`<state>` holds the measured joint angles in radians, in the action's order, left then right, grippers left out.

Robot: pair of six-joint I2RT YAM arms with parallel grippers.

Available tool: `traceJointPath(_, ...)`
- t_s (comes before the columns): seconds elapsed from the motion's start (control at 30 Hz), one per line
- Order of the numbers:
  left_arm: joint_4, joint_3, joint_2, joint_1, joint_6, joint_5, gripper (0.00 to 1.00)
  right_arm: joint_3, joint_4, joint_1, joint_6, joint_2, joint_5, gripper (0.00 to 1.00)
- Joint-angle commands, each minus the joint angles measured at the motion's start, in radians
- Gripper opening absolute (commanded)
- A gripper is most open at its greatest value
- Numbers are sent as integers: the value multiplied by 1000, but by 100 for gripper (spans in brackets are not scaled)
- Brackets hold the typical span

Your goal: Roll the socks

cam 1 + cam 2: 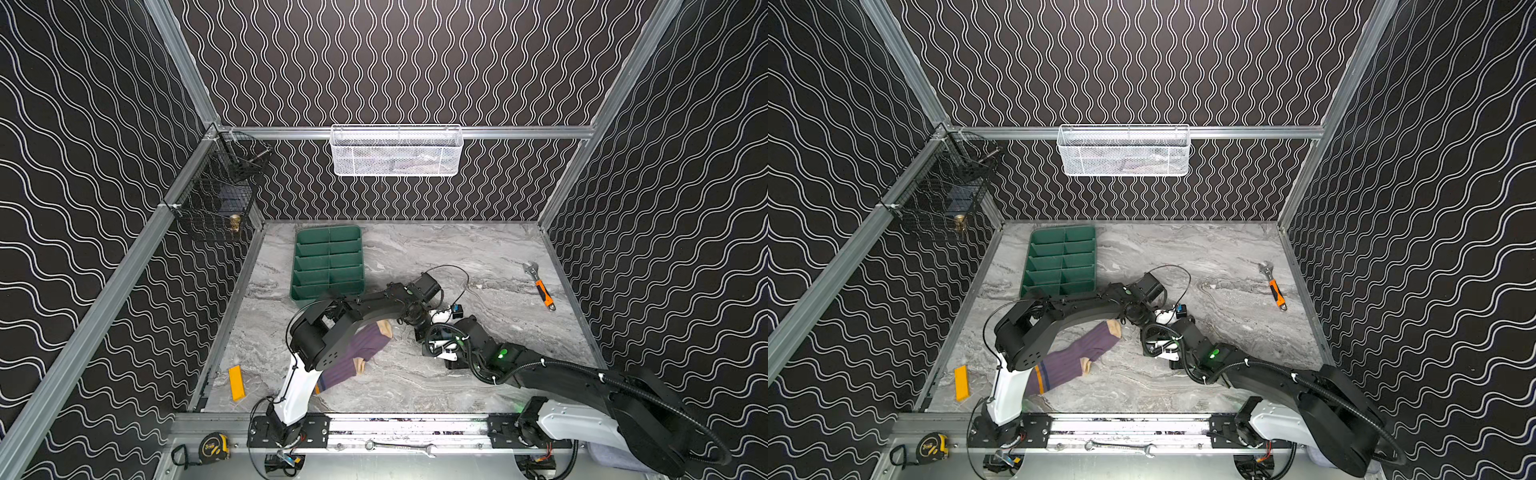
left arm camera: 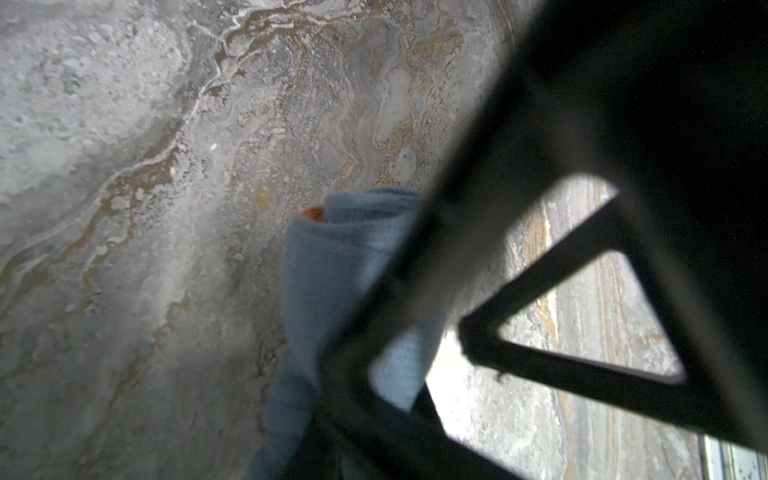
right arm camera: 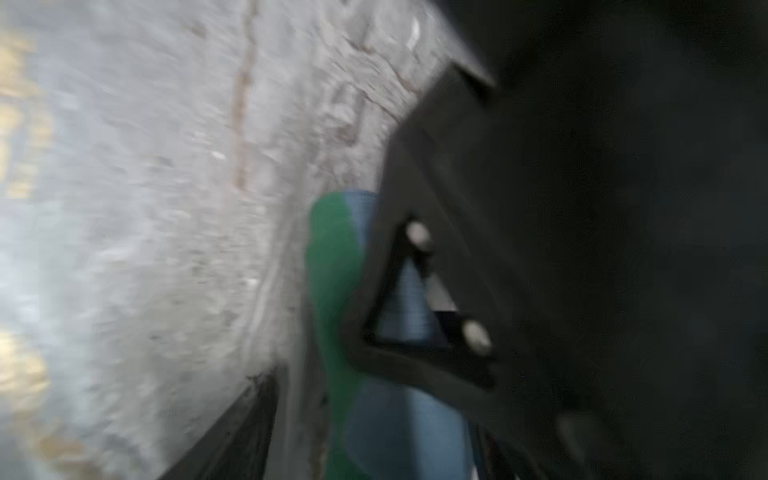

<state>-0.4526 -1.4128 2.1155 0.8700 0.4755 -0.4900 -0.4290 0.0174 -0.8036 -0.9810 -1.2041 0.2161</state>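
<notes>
A purple sock with peach toe and heel lies flat on the marble table, partly under the left arm. A rolled blue sock with an orange bit at one end sits between both grippers; the arms hide it in both top views. My left gripper reaches across the middle and is shut on the roll. My right gripper straddles the sock's green-toed end, jaws apart, with a strip of table showing beside the sock. That view is blurred.
A green divided tray stands at the back left. An orange-handled wrench lies at the right, a yellow block at the front left. A white mesh basket and a black wire basket hang on the walls.
</notes>
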Motion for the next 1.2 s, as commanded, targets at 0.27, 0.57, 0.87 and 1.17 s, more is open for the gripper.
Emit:
traceJointPath(0.27, -421, 48, 121, 6, -6, 185, 0, -19, -25, 36, -14, -167, -42, 58)
traceJointPath(0.57, -405, 36, 77, 9, -11, 148, 0, -62, 162, 27, 73, -229, -132, 15)
traceJointPath(0.87, -309, 92, -42, 12, -26, 99, 33, -115, 285, 14, 152, -224, -170, 0)
traceJointPath(1.17, -114, 217, -303, 13, -94, 112, 58, -109, 352, 13, 212, -134, -174, 0)
